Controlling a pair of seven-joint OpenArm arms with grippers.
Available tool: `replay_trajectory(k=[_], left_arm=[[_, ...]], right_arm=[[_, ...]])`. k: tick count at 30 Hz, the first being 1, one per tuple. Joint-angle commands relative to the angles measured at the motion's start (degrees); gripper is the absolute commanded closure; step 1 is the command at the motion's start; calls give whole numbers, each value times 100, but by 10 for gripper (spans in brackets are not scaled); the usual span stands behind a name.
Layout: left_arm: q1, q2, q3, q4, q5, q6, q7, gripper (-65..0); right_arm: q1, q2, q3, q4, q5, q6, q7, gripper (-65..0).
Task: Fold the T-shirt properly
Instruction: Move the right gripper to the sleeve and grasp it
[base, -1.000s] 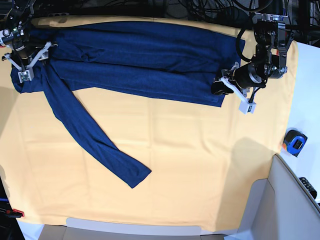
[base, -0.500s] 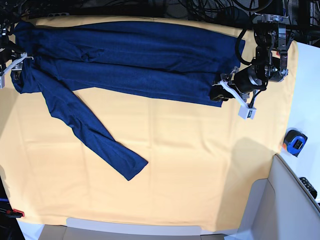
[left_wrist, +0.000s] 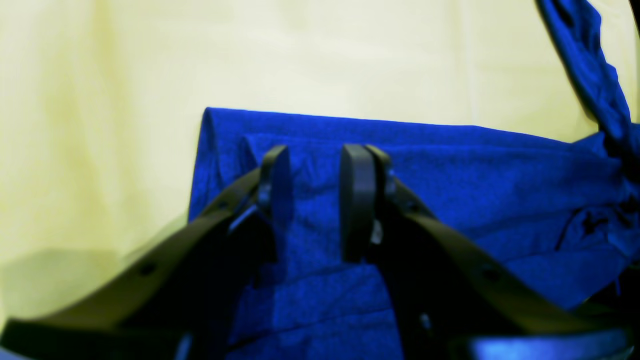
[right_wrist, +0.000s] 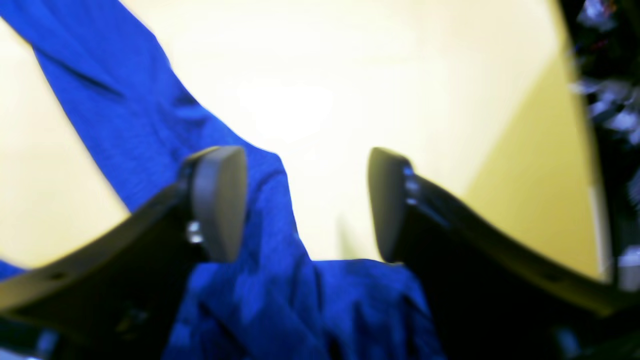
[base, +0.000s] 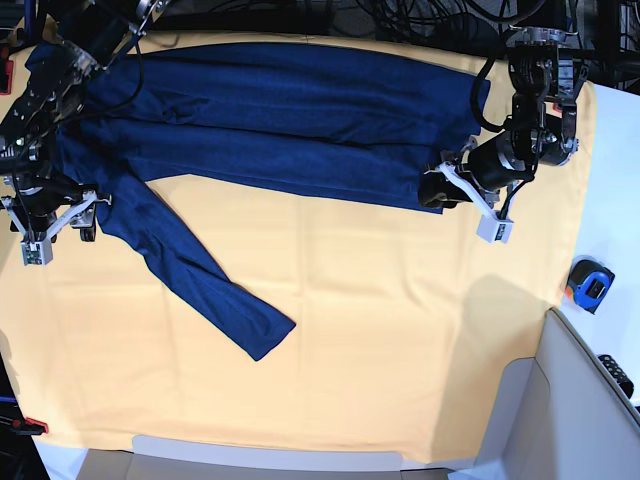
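Since the earlier frames the right gripper (base: 62, 222) has moved away from the shoulder end and dropped toward the near side, hanging just beside the sleeve's upper part; its jaws stand wide apart with nothing between the pads, only cloth lying below. The sleeve's cuff has shifted slightly toward the far side. The left gripper (base: 432, 188) has barely moved — it sits at the hem corner, its jaws partly open above the folded hem, the fabric lying flat below the pads (left_wrist: 356, 200) in the wrist view.

The T-shirt (base: 280, 120) lies folded lengthwise along the far side of the yellow-orange table cloth (base: 380, 340), its far edge close to the cloth's far border. One long sleeve (base: 190, 270) runs diagonally toward the near side — its cuff ends in mid-table. Apart from the sleeve, the near half of the cloth is bare, as is the strip between the hem and the cloth's right border. A blue tape measure (base: 590, 285) sits beyond that border.
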Motion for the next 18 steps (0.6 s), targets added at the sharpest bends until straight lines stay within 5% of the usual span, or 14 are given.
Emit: replay_trajectory(k=[1,18], left_arm=[[-73,-60,-43,101,-53,-22,-96,-174],[-73,-78,-43,92,-53,-22,-96,-174]], right_arm=[[182,65,-3,-114,83,8,25,-446],[771,65,32,-1952,83,8,-28,-482]])
